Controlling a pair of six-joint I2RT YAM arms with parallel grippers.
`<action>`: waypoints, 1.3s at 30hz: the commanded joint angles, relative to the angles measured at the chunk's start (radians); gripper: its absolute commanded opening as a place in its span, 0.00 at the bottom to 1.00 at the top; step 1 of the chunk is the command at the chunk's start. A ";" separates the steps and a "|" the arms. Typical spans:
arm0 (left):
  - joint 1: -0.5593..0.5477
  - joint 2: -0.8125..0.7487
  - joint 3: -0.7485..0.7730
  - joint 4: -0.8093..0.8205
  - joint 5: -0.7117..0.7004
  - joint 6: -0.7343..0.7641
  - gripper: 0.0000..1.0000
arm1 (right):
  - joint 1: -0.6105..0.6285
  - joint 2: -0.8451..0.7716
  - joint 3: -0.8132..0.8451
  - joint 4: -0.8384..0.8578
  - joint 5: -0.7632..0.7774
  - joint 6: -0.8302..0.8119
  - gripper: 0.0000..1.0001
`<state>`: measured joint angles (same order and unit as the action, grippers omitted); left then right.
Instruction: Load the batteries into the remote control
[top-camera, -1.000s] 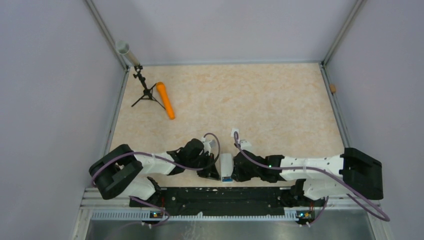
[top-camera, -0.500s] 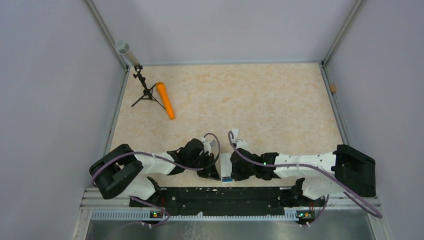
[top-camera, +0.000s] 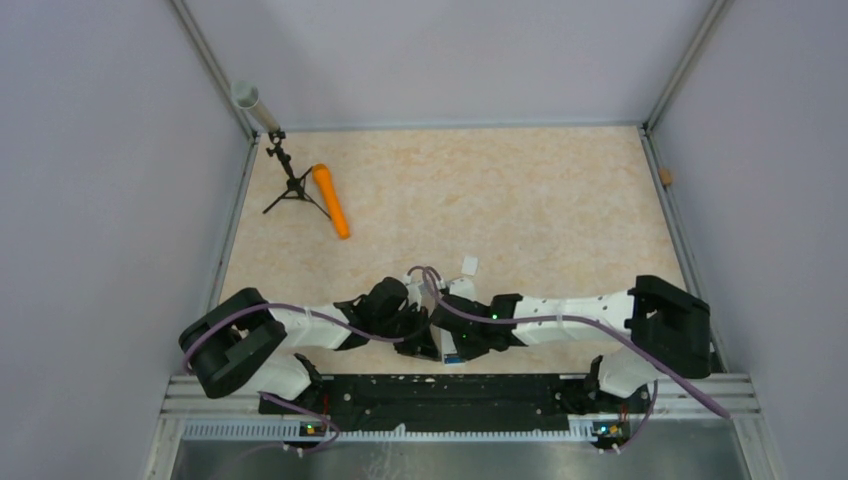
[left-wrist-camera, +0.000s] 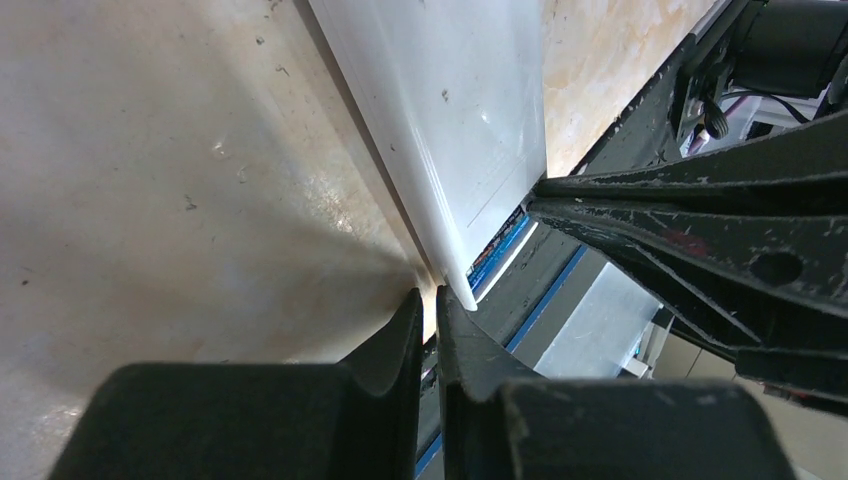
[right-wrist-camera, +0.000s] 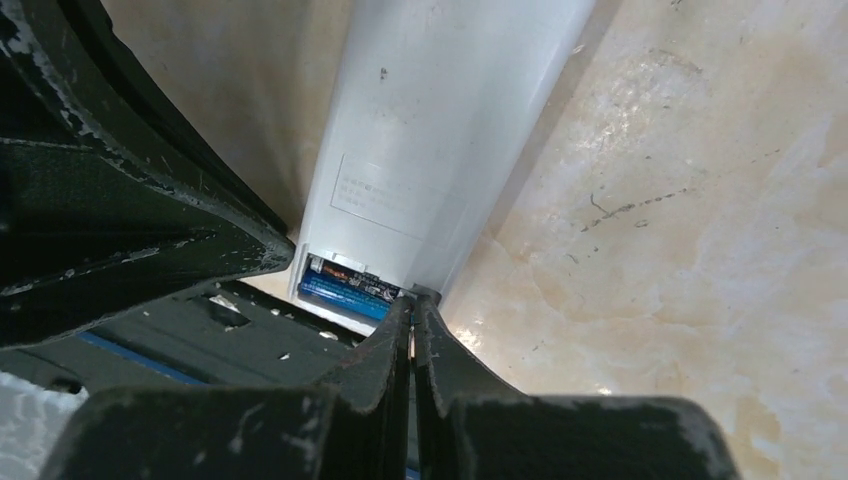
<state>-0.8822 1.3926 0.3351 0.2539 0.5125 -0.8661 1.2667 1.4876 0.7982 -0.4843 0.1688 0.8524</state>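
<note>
The white remote control (top-camera: 449, 338) lies back up at the table's near edge, between my two grippers. Its recess at the near end is open, and the blue battery (right-wrist-camera: 343, 291) and the dark battery (right-wrist-camera: 350, 274) lie in it side by side. My left gripper (left-wrist-camera: 430, 300) is shut and empty, its tips at the near left corner of the remote (left-wrist-camera: 450, 120). My right gripper (right-wrist-camera: 410, 302) is shut and empty, its tips touching the near right corner of the remote (right-wrist-camera: 440, 110). In the top view the right wrist (top-camera: 470, 335) covers part of the remote.
A black rail (top-camera: 450, 390) runs along the near edge just in front of the remote. A small white piece (top-camera: 468, 266) lies on the table past the right wrist. An orange cylinder (top-camera: 331, 200), a small tripod (top-camera: 292, 186) and a grey tube (top-camera: 256, 105) are at the far left.
My right arm has swung left, so its wrist now reaches over the remote's right side. The left arm and the remote have not moved.
</note>
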 joint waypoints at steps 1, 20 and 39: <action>-0.008 0.025 0.012 0.019 -0.028 0.010 0.11 | 0.054 0.155 0.030 0.030 0.012 -0.010 0.00; -0.008 0.012 0.013 0.003 -0.029 0.029 0.11 | 0.095 0.230 0.144 -0.111 0.137 0.040 0.00; -0.008 -0.040 0.022 -0.071 -0.074 0.037 0.12 | -0.030 -0.143 0.153 -0.274 0.301 -0.082 0.17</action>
<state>-0.8864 1.3750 0.3389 0.2283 0.4896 -0.8574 1.3025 1.4555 0.9791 -0.7647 0.4187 0.8425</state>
